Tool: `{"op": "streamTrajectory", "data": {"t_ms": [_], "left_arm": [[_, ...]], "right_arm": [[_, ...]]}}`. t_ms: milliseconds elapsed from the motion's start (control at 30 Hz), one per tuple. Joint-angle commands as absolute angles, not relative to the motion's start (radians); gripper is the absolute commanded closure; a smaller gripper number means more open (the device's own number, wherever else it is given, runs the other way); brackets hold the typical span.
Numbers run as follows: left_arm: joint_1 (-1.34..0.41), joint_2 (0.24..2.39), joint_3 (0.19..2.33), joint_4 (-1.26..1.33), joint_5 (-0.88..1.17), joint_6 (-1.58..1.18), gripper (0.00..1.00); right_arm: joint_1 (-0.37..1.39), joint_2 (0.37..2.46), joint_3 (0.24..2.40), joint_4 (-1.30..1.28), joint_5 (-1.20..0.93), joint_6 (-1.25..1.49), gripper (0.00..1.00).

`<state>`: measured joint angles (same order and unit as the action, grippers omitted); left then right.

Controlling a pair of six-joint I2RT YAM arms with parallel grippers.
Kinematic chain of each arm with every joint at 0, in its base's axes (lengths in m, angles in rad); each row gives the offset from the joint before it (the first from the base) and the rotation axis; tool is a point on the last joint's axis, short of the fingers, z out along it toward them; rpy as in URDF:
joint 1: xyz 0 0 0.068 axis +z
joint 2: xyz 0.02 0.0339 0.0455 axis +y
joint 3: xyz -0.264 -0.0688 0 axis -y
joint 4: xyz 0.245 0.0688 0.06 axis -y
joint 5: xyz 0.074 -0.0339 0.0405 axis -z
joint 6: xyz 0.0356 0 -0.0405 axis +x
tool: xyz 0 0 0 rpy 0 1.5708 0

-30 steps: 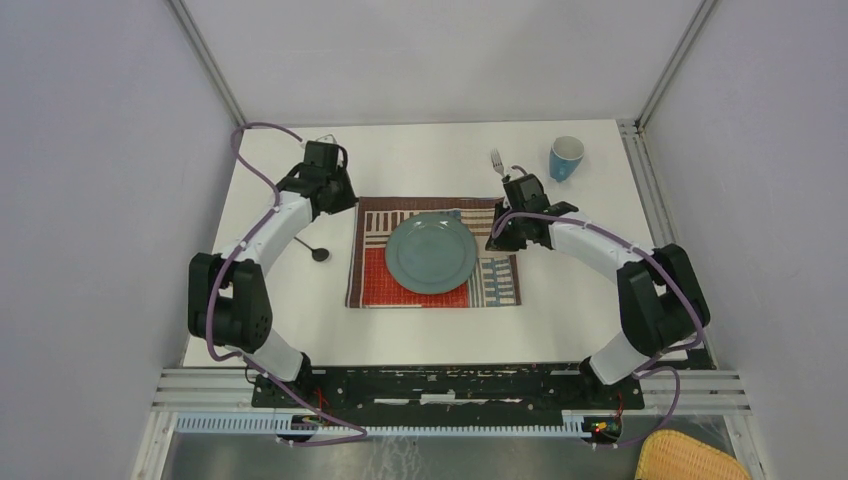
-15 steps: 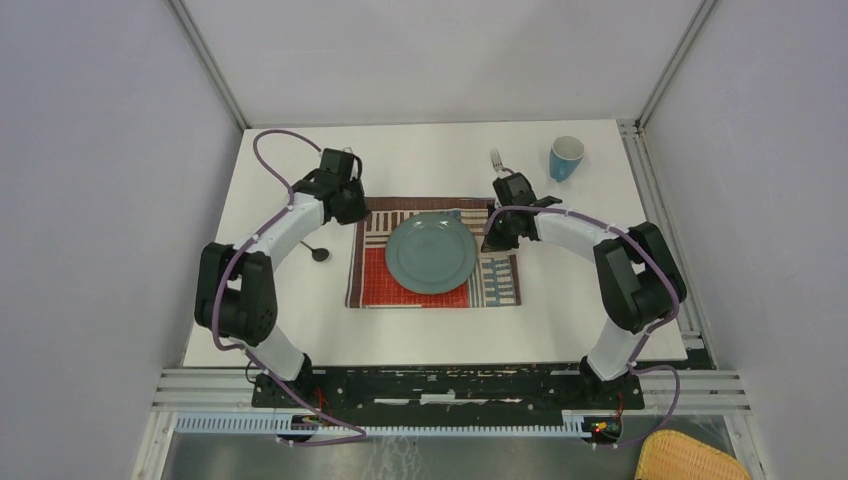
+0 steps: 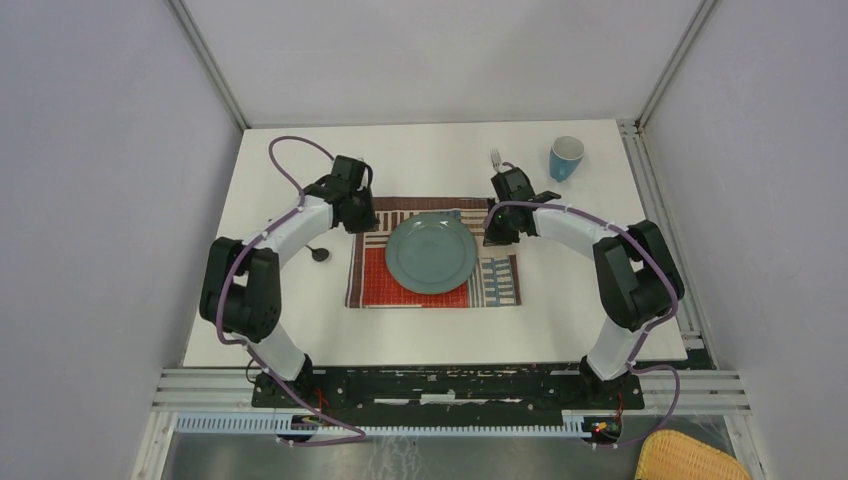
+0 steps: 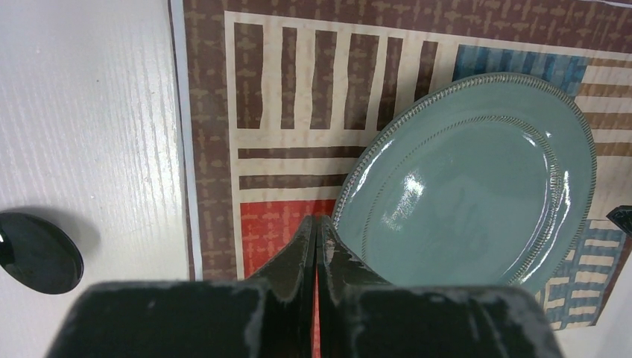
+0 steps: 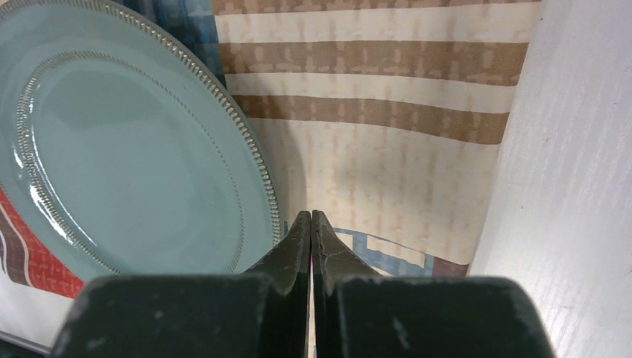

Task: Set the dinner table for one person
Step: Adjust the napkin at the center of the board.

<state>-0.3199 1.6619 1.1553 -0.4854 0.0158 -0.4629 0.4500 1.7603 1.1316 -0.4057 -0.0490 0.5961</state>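
The white matte worktop, edged by metal rails, lies under everything; on its left rests a black spoon; the left arm's fingers are pressed together, empty, over the striped patchwork cloth placemat, beside a round teal ceramic plate lying on it; the right arm's fingers are closed tight at the plate's right; behind them, a silver fork; a blue cup.

Teal plate centred on striped placemat, mid dinner table. Blue cup near far right corner, fork left of it. Black spoon toward left edge.
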Motion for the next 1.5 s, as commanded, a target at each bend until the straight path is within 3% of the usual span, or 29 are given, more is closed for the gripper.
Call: {"op": "streamTrajectory", "data": {"t_ms": [0, 733, 1467], "left_arm": [[-0.329, 1.680, 1.159, -0.489, 0.033, -0.479, 0.96], [-0.334, 1.735, 1.124, -0.437, -0.064, -0.614, 0.96], [-0.336, 1.767, 1.152, -0.451, -0.056, -0.572, 0.97]], "right_arm": [[0.453, 1.775, 1.170, -0.409, -0.023, 0.584, 1.00], [0.521, 1.808, 1.326, -0.426, -0.075, 0.552, 1.00], [0.515, 1.716, 1.118, -0.449, 0.144, 0.622, 1.00]]}}
